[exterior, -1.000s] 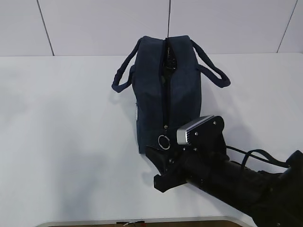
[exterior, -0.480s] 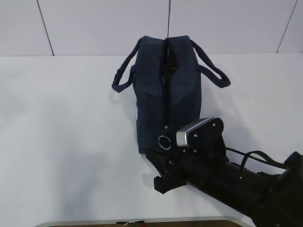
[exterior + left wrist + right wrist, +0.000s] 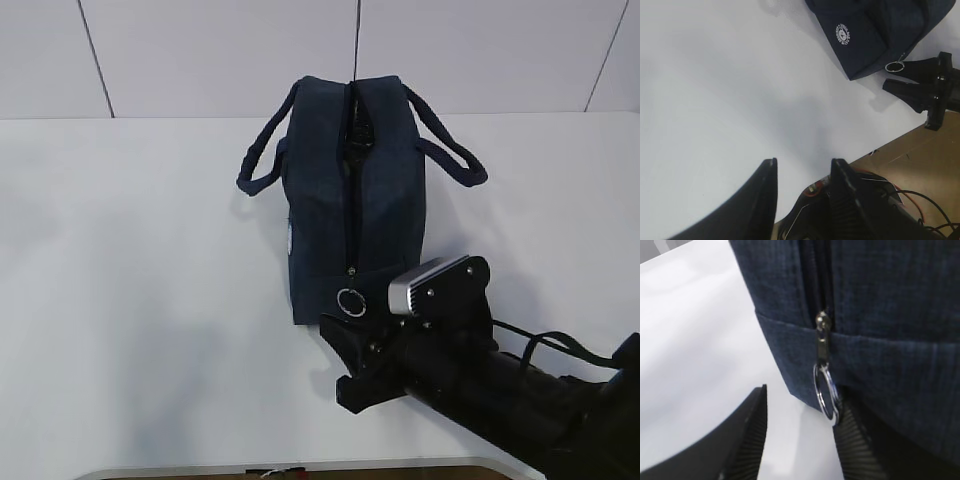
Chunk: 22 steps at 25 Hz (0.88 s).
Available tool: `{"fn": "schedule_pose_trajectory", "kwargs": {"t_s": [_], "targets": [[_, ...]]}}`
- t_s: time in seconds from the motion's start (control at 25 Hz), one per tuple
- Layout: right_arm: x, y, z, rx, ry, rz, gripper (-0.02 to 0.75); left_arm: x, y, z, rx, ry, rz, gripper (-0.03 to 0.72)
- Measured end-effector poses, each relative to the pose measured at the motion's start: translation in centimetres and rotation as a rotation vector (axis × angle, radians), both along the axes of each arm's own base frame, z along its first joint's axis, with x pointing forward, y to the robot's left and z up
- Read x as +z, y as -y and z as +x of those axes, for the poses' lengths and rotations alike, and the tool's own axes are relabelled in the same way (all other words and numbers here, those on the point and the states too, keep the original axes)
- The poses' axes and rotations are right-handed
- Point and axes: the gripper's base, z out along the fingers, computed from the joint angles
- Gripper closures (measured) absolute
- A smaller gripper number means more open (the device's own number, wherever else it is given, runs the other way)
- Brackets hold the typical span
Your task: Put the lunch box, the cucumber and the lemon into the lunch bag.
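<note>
Just in front of the right end effector [image 3: 345, 350] the lunch bag [image 3: 352, 190] is seen upright on the white worktop [image 3: 140, 300], its zipper open along most of the top. The silver ring pull [image 3: 826, 395] hangs at the near end of the bag, beside one ribbed finger [image 3: 852, 445]; the fingers are spread, with nothing gripped. Well away from the bag, the left end effector [image 3: 802, 187] is held over bare worktop, moderately parted and empty.
</note>
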Motion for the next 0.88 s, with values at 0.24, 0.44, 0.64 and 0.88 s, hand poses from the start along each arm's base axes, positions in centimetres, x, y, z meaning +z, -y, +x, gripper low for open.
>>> {"fn": "schedule_pose_trajectory", "kwargs": {"t_s": [0.24, 0.44, 0.64, 0.88], "targets": [[0.04, -0.01, 0.01, 0.000, 0.003, 0.003, 0.385, 0.00, 0.00, 0.00, 0.001, 0.000, 0.000, 0.435], [0.05, -0.01, 0.01, 0.000, 0.005, 0.004, 0.390, 0.00, 0.00, 0.00, 0.002, -0.001, -0.001, 0.435], [0.06, -0.01, 0.01, 0.000, 0.005, 0.004, 0.475, 0.00, 0.00, 0.00, 0.006, -0.003, -0.004, 0.436], [0.07, -0.01, 0.02, 0.000, 0.006, 0.005, 0.503, 0.00, 0.00, 0.00, 0.010, -0.005, -0.006, 0.436]]}}
